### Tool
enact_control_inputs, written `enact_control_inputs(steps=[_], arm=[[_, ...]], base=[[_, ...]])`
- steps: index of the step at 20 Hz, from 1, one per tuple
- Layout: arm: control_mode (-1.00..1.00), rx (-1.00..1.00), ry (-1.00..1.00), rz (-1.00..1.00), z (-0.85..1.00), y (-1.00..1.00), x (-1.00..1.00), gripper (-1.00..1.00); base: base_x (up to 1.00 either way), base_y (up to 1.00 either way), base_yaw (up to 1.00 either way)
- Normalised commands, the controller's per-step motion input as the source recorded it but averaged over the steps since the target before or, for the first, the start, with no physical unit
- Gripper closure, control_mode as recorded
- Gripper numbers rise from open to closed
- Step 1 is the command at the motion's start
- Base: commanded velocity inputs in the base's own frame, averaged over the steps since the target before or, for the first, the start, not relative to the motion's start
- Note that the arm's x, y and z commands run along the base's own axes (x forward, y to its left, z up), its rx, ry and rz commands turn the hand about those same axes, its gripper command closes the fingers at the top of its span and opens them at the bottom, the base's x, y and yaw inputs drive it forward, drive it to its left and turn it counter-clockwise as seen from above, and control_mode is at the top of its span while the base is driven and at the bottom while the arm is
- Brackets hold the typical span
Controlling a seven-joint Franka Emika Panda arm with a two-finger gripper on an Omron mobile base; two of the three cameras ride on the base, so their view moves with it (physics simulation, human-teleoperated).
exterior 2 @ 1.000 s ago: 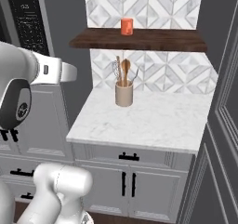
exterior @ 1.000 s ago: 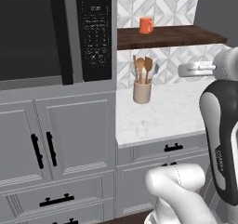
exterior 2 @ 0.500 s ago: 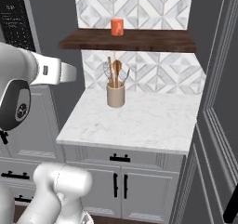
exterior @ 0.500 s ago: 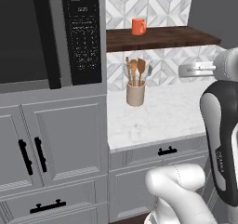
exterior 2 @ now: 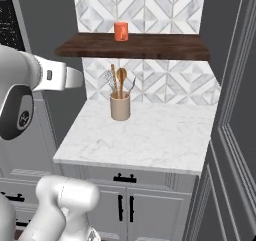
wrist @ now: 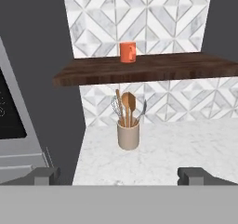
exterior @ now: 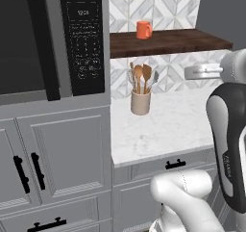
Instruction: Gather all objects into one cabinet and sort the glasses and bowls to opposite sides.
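A beige utensil holder (exterior: 141, 102) (exterior 2: 120, 107) (wrist: 128, 135) stands upright on the white marbled desk (exterior: 163, 130) (exterior 2: 150, 140) (wrist: 186, 148), close to the tiled back wall. It is a plain cylinder, and out of its mouth rise several wooden spoons (exterior: 142, 77) (exterior 2: 120, 80) (wrist: 128, 104) with a thin wire whisk beside them.

Above it, a dark brown wooden shelf (exterior: 168, 41) (exterior 2: 135, 46) (wrist: 139, 69) runs along the wall. One small orange mug (exterior: 143, 30) (exterior 2: 120, 31) (wrist: 128, 52) stands upright on this plank, alone, roughly at 12 o'clock from the utensil holder in the hand view. It is a smooth, plain cup; in the left base view its handle points to 3 o'clock.

The wall behind is covered in grey and white tiles laid in diamond patterns. In the left base view a black microwave (exterior: 48, 38) with a keypad hangs at 9 o'clock from the shelf, over grey panelled doors with short black bar handles. Grey drawers with black pulls sit under the desk. In the right base view a tall grey panelled door (exterior 2: 235, 125) stands at 3 o'clock.

The fingers (wrist: 42, 175) are spread wide, one tip low at each side of the hand view, with nothing between them, well apart from the mug and the holder. Nothing stands between them and the mug.
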Motion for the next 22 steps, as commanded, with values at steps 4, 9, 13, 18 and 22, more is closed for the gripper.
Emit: enact_control_inputs(steps=[4,9,13,18,22], arm=[[1.00,0.00,0.00,0.00,0.00,0.00,0.00,-1.00],[1.00,0.00,0.00,0.00,0.00,0.00,0.00,-1.00],[1.00,0.00,0.00,0.00,0.00,0.00,0.00,-1.00],[-1.00,-0.01,0.00,0.00,0.00,0.01,0.01,-1.00],[-1.00,0.00,-0.07,0.02,0.14,0.00,-0.17,-1.00]], base=[[0.42,-0.08,0.00],[0.44,-0.04,0.01],[0.25,-0.05,0.04],[0.13,-0.02,0.03],[0.00,0.00,0.00]])
